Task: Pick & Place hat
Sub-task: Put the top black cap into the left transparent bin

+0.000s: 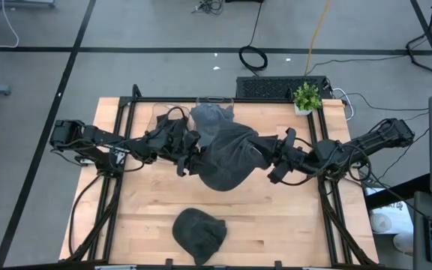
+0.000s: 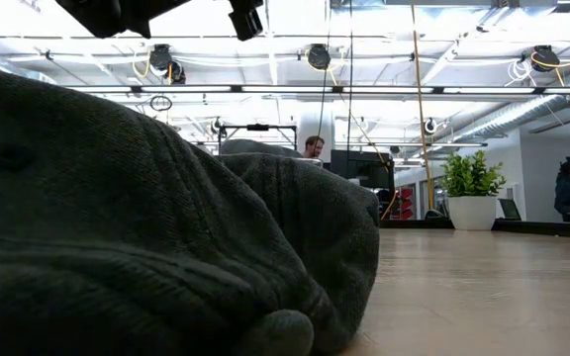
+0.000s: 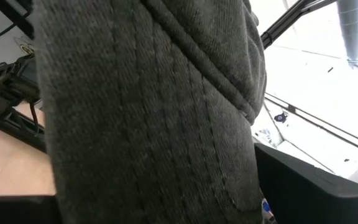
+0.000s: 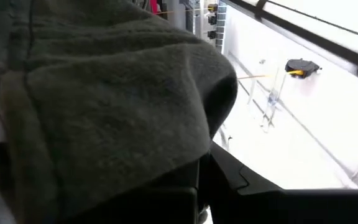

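Note:
A dark grey hat [image 1: 227, 157] hangs in the air between my two grippers over the middle of the table. My left gripper [image 1: 193, 155] stands at its left side and my right gripper [image 1: 267, 159] at its right side, the left part open, the right shut on it. The hat's cloth [image 3: 154, 112] fills the left wrist view and the hat's cloth [image 4: 104, 106] fills most of the right wrist view. A second dark grey hat [image 1: 199, 234] lies flat near the table's near edge and fills the left of the low view as a big hat [image 2: 146, 227]. My left gripper is open around the hat's left side [image 3: 166, 186], coming level from the table's left; the cloth runs down between the dark fingers [image 3: 309, 186]. My right gripper holds the hat's right side [image 4: 166, 155], coming level from the table's right. The cloth covers the fingers [image 4: 241, 180]. The hat is lifted clear and sags between the two.
A clear container [image 1: 167, 112] with lighter grey cloth [image 1: 212, 116] sits at the table's far edge. A small potted plant [image 1: 306, 97] stands at the far right corner. Bare wood [image 1: 291, 217] shows to the near right. People are in the room beyond.

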